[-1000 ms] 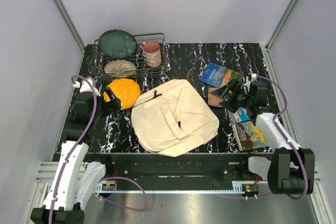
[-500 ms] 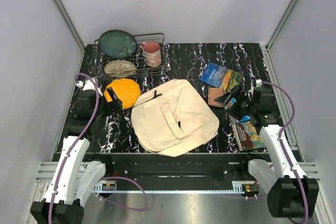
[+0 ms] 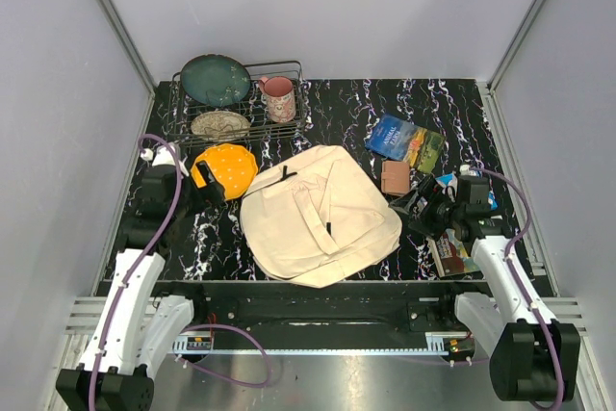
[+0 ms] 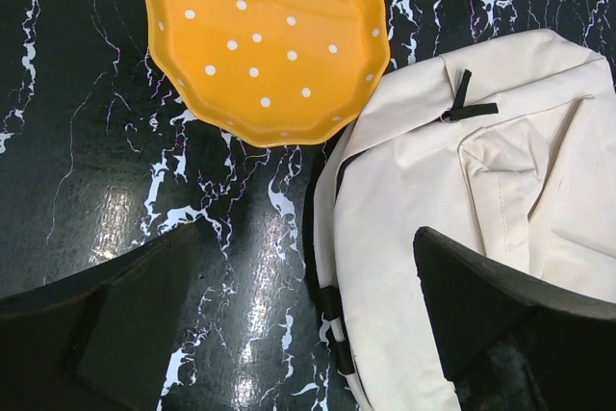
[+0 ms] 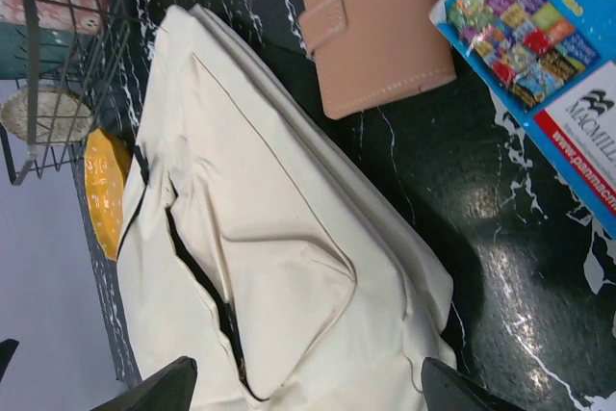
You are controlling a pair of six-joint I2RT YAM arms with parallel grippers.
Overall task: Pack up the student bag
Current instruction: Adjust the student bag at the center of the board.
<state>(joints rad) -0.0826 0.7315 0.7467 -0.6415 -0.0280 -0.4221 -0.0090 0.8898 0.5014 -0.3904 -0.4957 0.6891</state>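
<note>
The student bag (image 3: 318,218) is laid at the centre of the table (image 3: 452,103), at 9 o'clock from the right gripper (image 3: 416,205), which is set just beside its edge. The left gripper (image 3: 206,182) is found at its 10 o'clock. Both are spread wide and empty.

The student bag (image 3: 318,214) is plain cream with small bits of black trim. The table (image 3: 452,103) is black, veined white like marble. The scalloped dish (image 4: 267,40) is orange with white dots; the plate (image 3: 215,80) teal, the mug (image 3: 279,98) pink, the wallet (image 5: 371,31) tan.
</note>
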